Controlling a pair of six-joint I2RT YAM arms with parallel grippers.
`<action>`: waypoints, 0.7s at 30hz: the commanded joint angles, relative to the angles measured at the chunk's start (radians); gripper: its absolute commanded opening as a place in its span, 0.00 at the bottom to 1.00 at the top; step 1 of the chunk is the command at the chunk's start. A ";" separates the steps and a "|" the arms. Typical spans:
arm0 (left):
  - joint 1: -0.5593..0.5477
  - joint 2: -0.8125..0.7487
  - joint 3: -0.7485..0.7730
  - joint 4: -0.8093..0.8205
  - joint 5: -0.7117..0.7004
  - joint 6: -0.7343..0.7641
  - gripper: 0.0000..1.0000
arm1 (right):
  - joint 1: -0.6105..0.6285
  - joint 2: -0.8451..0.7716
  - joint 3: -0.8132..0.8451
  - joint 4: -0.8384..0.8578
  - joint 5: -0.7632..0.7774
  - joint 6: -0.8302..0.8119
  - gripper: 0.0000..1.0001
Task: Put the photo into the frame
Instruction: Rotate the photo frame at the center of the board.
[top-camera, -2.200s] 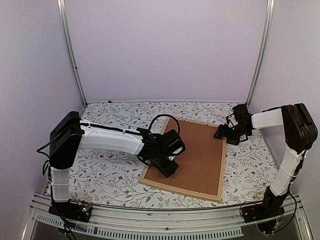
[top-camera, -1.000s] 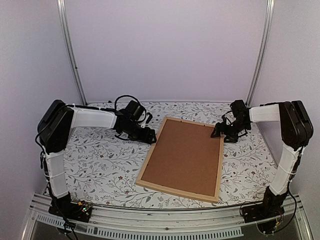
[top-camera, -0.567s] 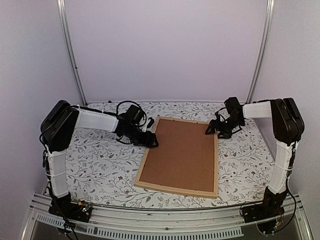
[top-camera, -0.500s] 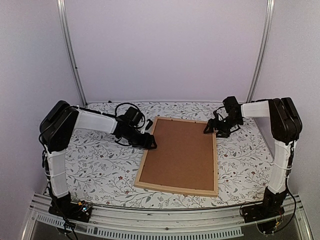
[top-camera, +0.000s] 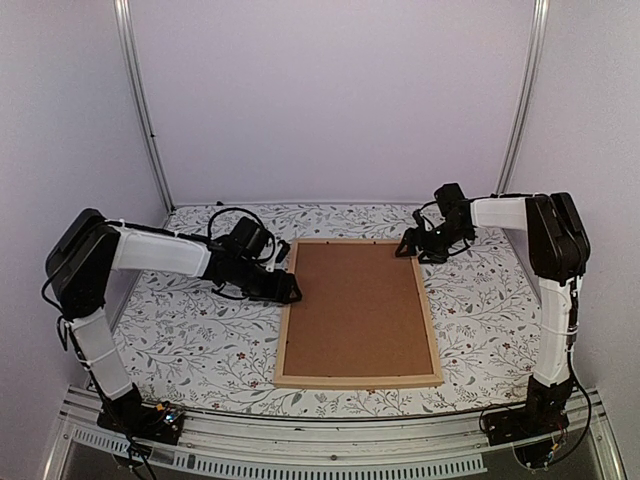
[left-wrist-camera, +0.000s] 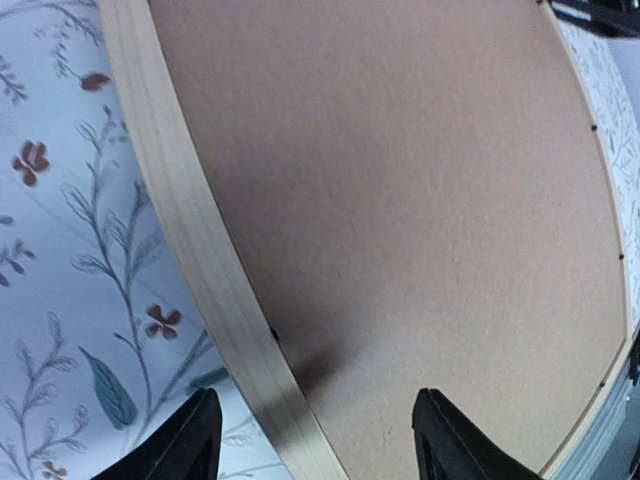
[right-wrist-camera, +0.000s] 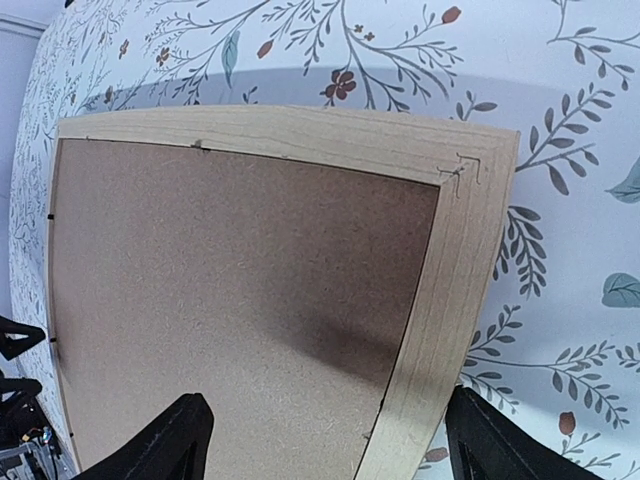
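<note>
The frame (top-camera: 283, 335) was pale, bare-looking wood, matt, with fine grain along its strips. The backing board (top-camera: 355, 300) set in it was brown fibreboard, matt, finely speckled and slightly rough. The table cover (top-camera: 190, 335) was smooth and matt with a printed floral pattern; cloth or paper could not be told. The left gripper (left-wrist-camera: 312, 440) and right gripper (right-wrist-camera: 320, 440) had matt black plastic fingers. The upright posts (top-camera: 140, 110) were dull-sheened metal.
</note>
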 joint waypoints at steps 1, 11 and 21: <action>0.064 0.013 0.105 -0.031 -0.097 0.022 0.69 | 0.006 -0.007 0.003 0.010 0.035 -0.007 0.84; 0.151 0.250 0.443 -0.196 -0.203 0.091 0.69 | 0.006 -0.063 -0.035 0.018 0.107 -0.004 0.85; 0.151 0.393 0.631 -0.314 -0.248 0.104 0.67 | 0.007 -0.067 -0.047 0.020 0.101 -0.006 0.85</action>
